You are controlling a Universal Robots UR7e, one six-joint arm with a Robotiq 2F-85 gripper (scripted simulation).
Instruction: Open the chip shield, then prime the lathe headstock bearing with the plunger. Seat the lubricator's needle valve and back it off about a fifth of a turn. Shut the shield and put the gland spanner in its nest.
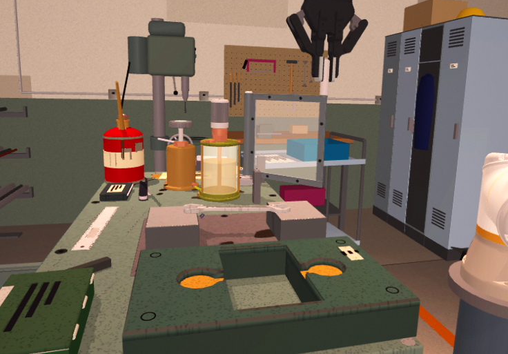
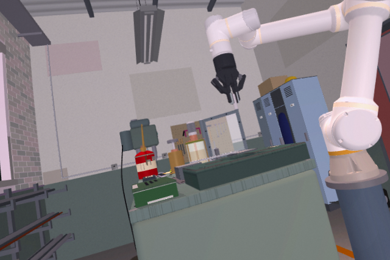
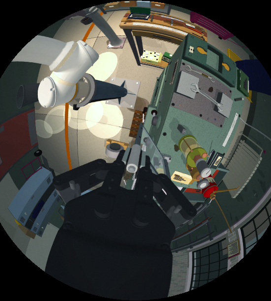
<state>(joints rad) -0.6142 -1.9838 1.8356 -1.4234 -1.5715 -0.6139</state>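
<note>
The chip shield's white handle (image 1: 324, 75) rises from the top right corner of the shield, and my gripper (image 1: 325, 72) is closed on it with a finger on either side. The chip shield (image 1: 288, 139) is a clear panel in a grey frame, standing upright at the bench's far right. Left of it stand the glass lubricator (image 1: 219, 168) with its grey needle valve knob (image 1: 219, 113) and the orange plunger pump (image 1: 180, 160). The gland spanner (image 1: 237, 209) lies across two grey blocks. Its nest (image 1: 260, 274) is the orange-floored recess in the green block nearer the camera.
The bench's right edge runs just below the shield, with a trolley (image 1: 334, 160) beyond it. Grey lockers (image 1: 436, 126) stand to the right. A red oil can (image 1: 123, 151) and a drill press (image 1: 163, 75) stand at the far left, and a steel rule (image 1: 95, 227) lies on the bench.
</note>
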